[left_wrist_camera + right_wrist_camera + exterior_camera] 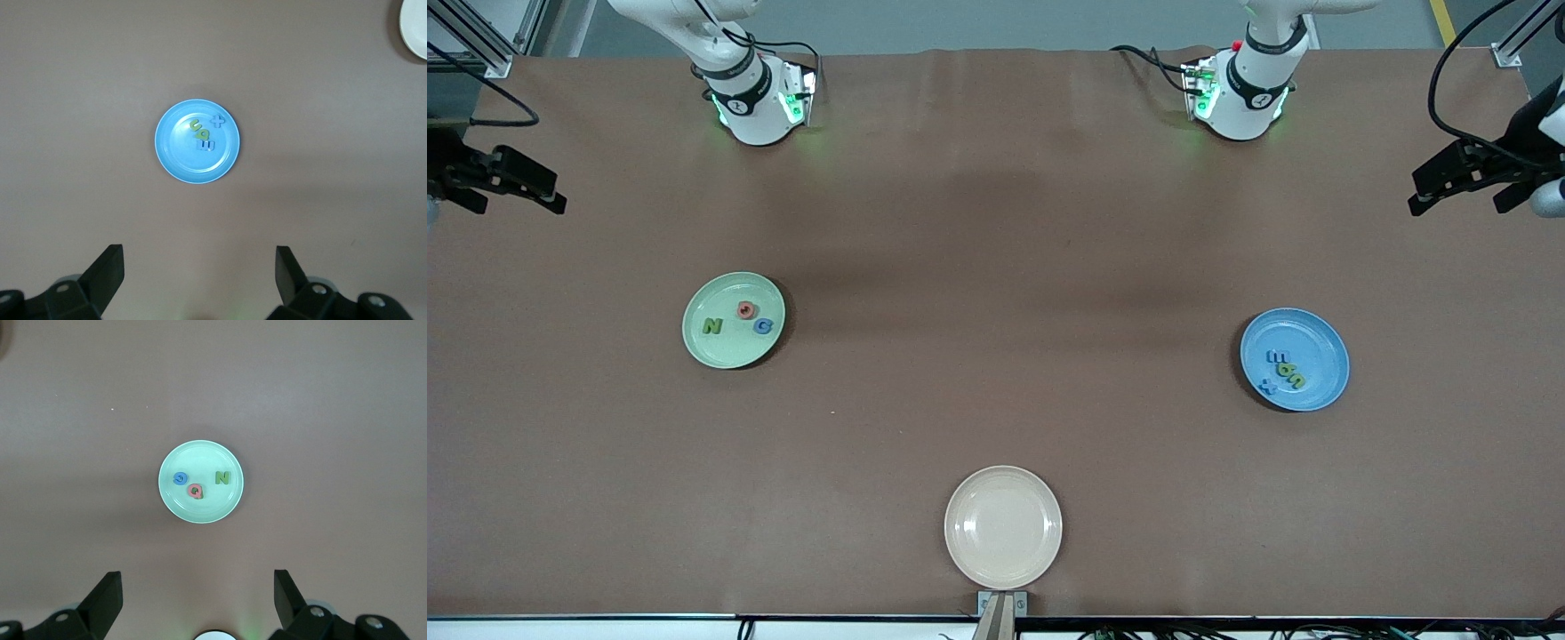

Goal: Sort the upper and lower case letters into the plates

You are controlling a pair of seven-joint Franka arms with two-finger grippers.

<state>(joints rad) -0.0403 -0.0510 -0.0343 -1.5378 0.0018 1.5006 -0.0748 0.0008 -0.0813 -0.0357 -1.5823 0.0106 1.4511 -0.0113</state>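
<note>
The pale green plate (734, 348) (200, 457) lies toward the right arm's end of the table. It holds a green N (711, 326) (223, 478), a red Q (745, 310) (196, 491) and a blue G (761, 326) (180, 478). The bright blue plate (1320, 342) (180, 150), toward the left arm's end, holds several small green and blue letters (1285, 369) (202, 133). My right gripper (559, 197) (197, 575) hangs open and empty over its end of the table. At the other end my left gripper (1414, 194) (199, 252) is also open and empty.
A cream-beige plate (1003, 526) (415, 30) with nothing in it lies at the table's edge nearest the front camera, midway between the two ends. The arms' bases (751, 98) (1240, 93) stand at the edge farthest from the camera. Brown tabletop (996, 338) spreads between the plates.
</note>
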